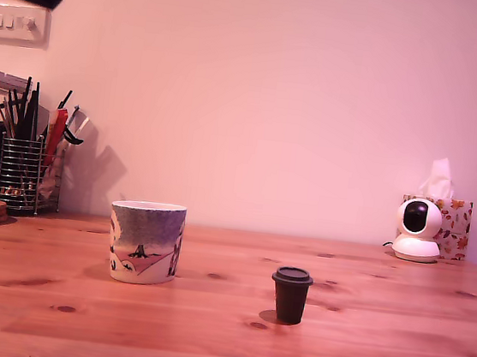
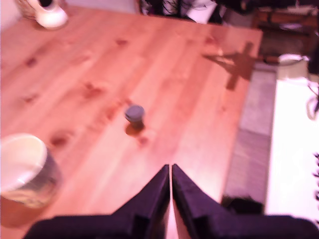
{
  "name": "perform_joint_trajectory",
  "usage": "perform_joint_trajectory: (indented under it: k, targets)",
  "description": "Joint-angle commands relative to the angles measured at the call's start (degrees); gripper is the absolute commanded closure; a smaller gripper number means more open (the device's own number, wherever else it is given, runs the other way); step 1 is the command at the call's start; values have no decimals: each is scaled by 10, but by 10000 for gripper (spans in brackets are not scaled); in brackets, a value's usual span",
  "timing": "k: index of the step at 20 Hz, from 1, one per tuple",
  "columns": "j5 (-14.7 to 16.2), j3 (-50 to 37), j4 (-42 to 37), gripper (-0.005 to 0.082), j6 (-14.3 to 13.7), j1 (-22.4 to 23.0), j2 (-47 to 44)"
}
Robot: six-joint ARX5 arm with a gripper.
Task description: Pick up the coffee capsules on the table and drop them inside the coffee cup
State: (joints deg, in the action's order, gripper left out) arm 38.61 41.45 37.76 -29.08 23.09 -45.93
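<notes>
One capsule is standing upright on the wooden table, rim up, dark brown-black, w/ nothing touching it. It's sitting to the exterior view's right of the coffee cup, apart from it w/ bare wood between them. The cup is standing upright too, white inside, painted w/ a dark tree on blue-grey sky.

I'm holding my pincer high above the table, fingertips pressed together w/ only a hairline gap showing in the wrist view, gripping nothing. In that view the capsule is lying out ahead of my tips, and the cup is sitting off to one side, nearer the cam edge.

At the back by the wall: a wire mesh pen holder w/ pens on the exterior view's left, a small white camera and a tissue box on its right. A light switch is showing on the wall, upper left.
</notes>
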Motion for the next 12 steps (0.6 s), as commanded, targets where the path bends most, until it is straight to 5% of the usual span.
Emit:
perform_joint_trajectory:
  k: [1,7,12]
  targets:
    - [-1,-9,0,701,-5,4,-7]
    - [-16,-18,-15,570,-5,4,-45]
    - [-24,-66,-78,132,18,3,-51]
